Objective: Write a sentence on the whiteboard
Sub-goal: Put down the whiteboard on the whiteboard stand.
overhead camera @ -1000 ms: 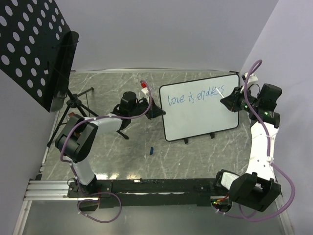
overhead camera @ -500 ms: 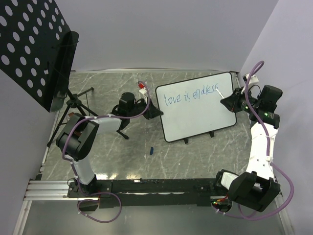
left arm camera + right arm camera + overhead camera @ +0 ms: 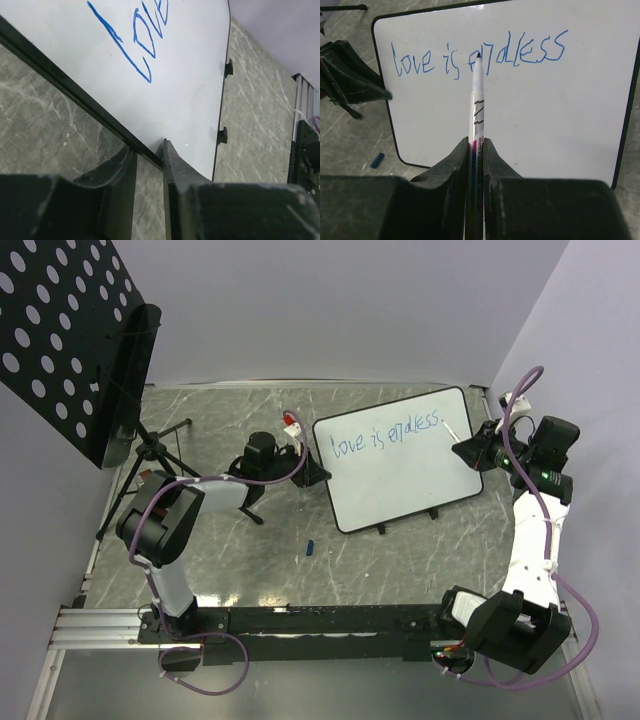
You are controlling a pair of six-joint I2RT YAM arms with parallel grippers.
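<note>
The whiteboard (image 3: 400,475) stands tilted on the stone table, with the sentence (image 3: 385,433) "love is endless" in blue along its top. My left gripper (image 3: 318,472) is at its left edge. In the left wrist view the gripper (image 3: 149,150) straddles the black rim of the whiteboard (image 3: 190,75), jaws slightly apart, table showing between them. My right gripper (image 3: 462,448) is shut on a white marker (image 3: 476,100), whose tip hovers in front of the sentence (image 3: 520,52) on the whiteboard (image 3: 545,125).
A black perforated panel (image 3: 60,330) on a tripod stand (image 3: 150,452) fills the back left. A small blue cap (image 3: 310,547) lies on the table in front of the board, also seen as the cap (image 3: 376,161). A metal rail (image 3: 100,625) runs along the near edge.
The whiteboard has shifted left and turned a little. My left gripper's jaws have loosened on its rim. The right gripper has held the marker still.
</note>
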